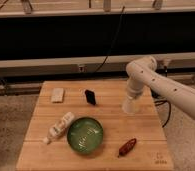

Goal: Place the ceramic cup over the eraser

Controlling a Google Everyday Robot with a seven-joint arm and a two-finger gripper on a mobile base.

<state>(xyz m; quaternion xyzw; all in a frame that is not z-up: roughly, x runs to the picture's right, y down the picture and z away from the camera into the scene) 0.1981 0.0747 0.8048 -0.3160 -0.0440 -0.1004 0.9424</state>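
Gripper (130,99) is right of centre, at the arm's end over the table (141,147); open or closed, cannot tell. Cup (129,106) seems to be right under it, wide end down; on the wood or close above it, cannot tell. Eraser (90,96) is at centre frame, well left of the cup. Cup is probably light, rigid, slick glaze, chips if dropped. Best hold: firm pinch across the narrow base end.
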